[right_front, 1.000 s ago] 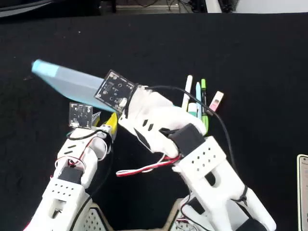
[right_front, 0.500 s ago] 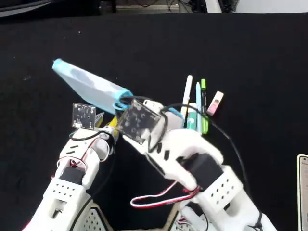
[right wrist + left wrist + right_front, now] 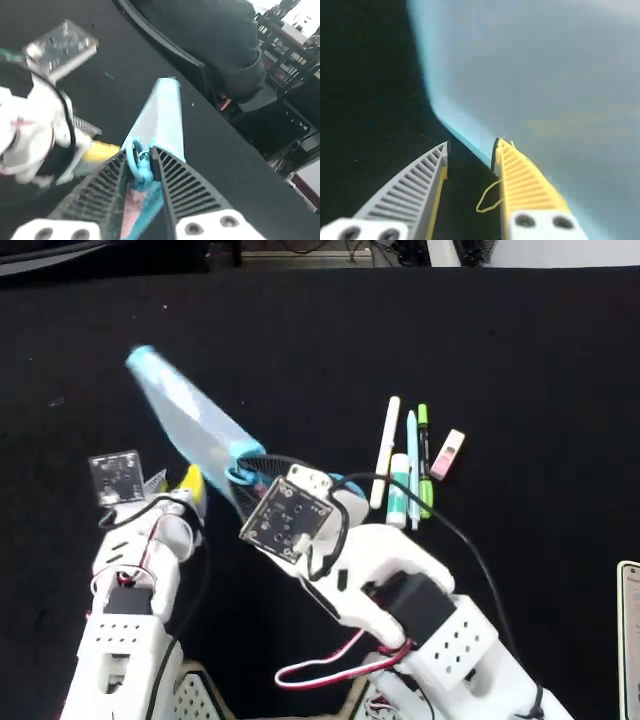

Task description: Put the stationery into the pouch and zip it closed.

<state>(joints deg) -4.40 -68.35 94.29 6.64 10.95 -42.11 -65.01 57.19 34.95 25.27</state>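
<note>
The right pincer [image 3: 142,166] is clamping the ring pull [image 3: 136,162] at the near end of the light-blue translucent plastic pouch [image 3: 185,410], which is slanting far-left over the black tabletop [image 3: 520,370], left of the loose pens and markers [image 3: 405,465]. The left pincer [image 3: 471,146] is gaping, empty, beside the pouch's edge. I'd say it ought to be pinching that edge first, anchoring it, before the pull is drawn straight along the zip.

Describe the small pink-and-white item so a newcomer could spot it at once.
In the high view, on the black table, look right of the pale blue pouch to the row of pens. Just beyond the green pen at the row's right end lies the pink-and-white item. It alone is short and blocky; its neighbours are long and thin.
</note>
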